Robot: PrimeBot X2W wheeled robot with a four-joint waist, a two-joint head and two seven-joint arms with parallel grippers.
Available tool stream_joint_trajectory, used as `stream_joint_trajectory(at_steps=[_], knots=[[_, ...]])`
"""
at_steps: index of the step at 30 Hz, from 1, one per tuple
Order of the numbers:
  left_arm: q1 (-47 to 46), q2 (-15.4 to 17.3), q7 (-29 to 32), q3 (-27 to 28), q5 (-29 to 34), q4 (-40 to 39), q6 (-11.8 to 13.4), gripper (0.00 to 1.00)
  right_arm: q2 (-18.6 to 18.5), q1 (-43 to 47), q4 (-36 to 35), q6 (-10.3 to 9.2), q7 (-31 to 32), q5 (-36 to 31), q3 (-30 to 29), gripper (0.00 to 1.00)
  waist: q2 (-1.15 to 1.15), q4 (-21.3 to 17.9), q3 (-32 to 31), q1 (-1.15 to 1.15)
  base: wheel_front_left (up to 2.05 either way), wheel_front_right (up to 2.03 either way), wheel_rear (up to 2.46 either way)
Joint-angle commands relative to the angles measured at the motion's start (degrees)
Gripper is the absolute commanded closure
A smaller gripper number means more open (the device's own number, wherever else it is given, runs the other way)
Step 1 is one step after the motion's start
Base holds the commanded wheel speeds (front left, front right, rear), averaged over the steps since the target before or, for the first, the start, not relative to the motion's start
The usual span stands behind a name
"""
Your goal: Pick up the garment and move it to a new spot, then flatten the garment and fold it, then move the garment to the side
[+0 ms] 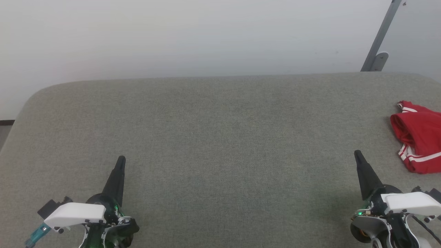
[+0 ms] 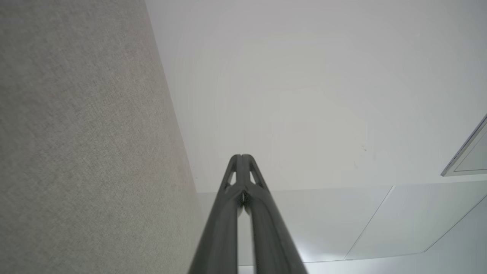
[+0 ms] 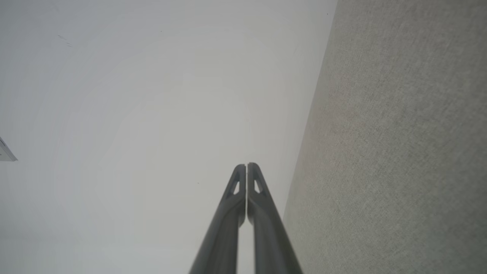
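Observation:
The garment (image 1: 418,137), red with white-and-red striped trim, lies folded at the far right edge of the grey fabric surface (image 1: 220,137), partly cut off by the head view's border. My right gripper (image 1: 357,154) is shut and empty, its tips a little to the left of and nearer than the garment, not touching it. At the lower left my left gripper (image 1: 121,159) is shut too, holding nothing. Both wrist views show the fingers pressed together, the left gripper (image 2: 241,156) and the right gripper (image 3: 246,164) aimed past the surface toward a white wall.
A white wall (image 1: 206,34) rises behind the surface's rounded far edge. A grey metal bracket (image 1: 379,44) leans on the wall at the back right. Bare floor shows past the surface's left corner (image 1: 5,127).

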Motion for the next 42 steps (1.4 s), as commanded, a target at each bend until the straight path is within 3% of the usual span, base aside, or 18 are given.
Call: stream_joint_trajectory(at_steps=[1, 42], knots=[[-0.7, -0.1, 0.2, 0.1, -0.2, -0.2, 0.0, 1.0, 0.2, -0.4, -0.2, 0.02, 0.2, 0.2, -0.1, 1.0, 0.0, 0.0, 0.0, 0.0, 0.0, 0.0, 0.0], [-0.7, -0.1, 0.2, 0.1, -0.2, -0.2, 0.0, 1.0, 0.2, -0.4, -0.2, 0.02, 0.2, 0.2, -0.1, 1.0, 0.0, 0.0, 0.0, 0.0, 0.0, 0.0, 0.0]])
